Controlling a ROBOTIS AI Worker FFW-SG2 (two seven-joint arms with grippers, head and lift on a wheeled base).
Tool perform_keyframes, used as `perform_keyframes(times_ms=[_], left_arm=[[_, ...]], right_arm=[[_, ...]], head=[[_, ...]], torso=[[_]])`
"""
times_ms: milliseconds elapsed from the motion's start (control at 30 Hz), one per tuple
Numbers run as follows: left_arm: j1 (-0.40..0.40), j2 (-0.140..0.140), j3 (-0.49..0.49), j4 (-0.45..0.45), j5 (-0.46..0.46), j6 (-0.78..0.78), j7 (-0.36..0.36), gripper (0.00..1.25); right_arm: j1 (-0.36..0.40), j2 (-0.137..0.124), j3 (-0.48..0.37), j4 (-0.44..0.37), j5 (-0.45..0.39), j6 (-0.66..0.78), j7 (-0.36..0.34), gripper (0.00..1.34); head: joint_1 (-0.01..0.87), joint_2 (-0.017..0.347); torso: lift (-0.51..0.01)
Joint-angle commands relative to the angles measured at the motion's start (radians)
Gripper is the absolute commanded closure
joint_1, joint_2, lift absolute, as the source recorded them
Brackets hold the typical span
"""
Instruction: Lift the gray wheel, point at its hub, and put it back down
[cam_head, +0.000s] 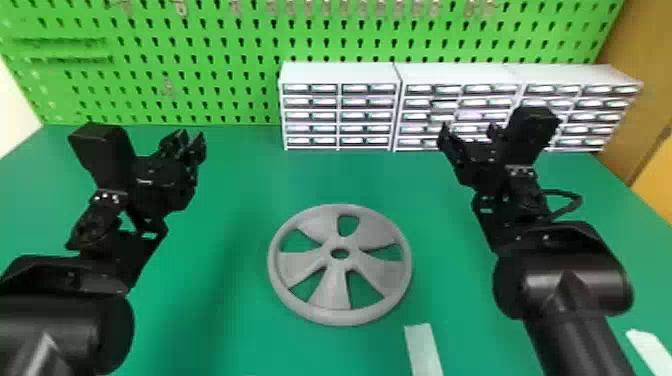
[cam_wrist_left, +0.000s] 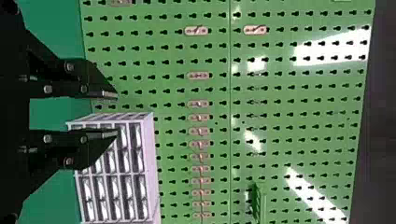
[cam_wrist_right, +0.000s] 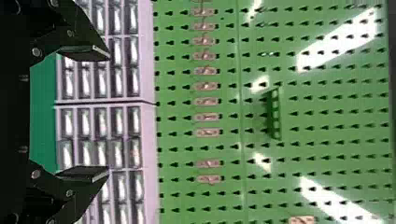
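— Start with the gray wheel (cam_head: 334, 285). Lying where?
— Flat on the green table (cam_head: 240, 280), roughly midway between the left and right edges, well in from the far edge.
— And to look at?
— Plain matt gray all over, with a smooth raised rim. Five broad spokes, flaring out from the hub (cam_head: 340, 244) toward the rim. Five rounded openings in between, with green showing through, and a small round hole right at the centre.
— Close to any grippers?
— Well apart from both. Off to the left, raised over the table, the left gripper (cam_head: 191, 134), with fingers parted by a modest gap. Off to the right, the right gripper (cam_head: 467, 131), with fingers spread wide.
— Same in the wrist views?
— Yes. A narrower gap at the left gripper (cam_wrist_left: 116, 115), a wider one at the right gripper (cam_wrist_right: 109, 113).
— Any extras in those views?
— Look past the right fingers for a small green rack (cam_wrist_right: 275, 114) on the green pegboard (cam_head: 210, 30), plus a long row of pinkish clips (cam_wrist_right: 206, 101). Bright glare there too.
— And in the head view?
— White drawer units (cam_head: 340, 74) along the far edge, toward the right. Nearer than the wheel, a pale strip (cam_head: 424, 350), with another pale strip (cam_head: 650, 350) farther right.
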Motion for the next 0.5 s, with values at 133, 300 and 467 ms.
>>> perform_keyframes(times_ms=[133,300,467], left_arm=[[-0.045,-0.035,-0.020,0.072,-0.026,-0.060,0.001,0.71],[-0.081,-0.045,-0.051,0.101,-0.046,-0.063,0.019,0.51],[-0.116,-0.045,-0.094,0.129,-0.083,-0.083,0.042,0.40]], right_arm=[[0.065,-0.015,0.090,-0.083,0.025,-0.069,-0.068,0.27],[0.074,-0.020,0.119,-0.083,0.027,-0.090,-0.072,0.23],[0.077,-0.021,0.135,-0.078,0.033,-0.106,-0.078,0.27]], head=[[0.692,0.048],[0.692,0.048],[0.692,0.048]], torso=[[-0.088],[-0.088],[-0.088]])
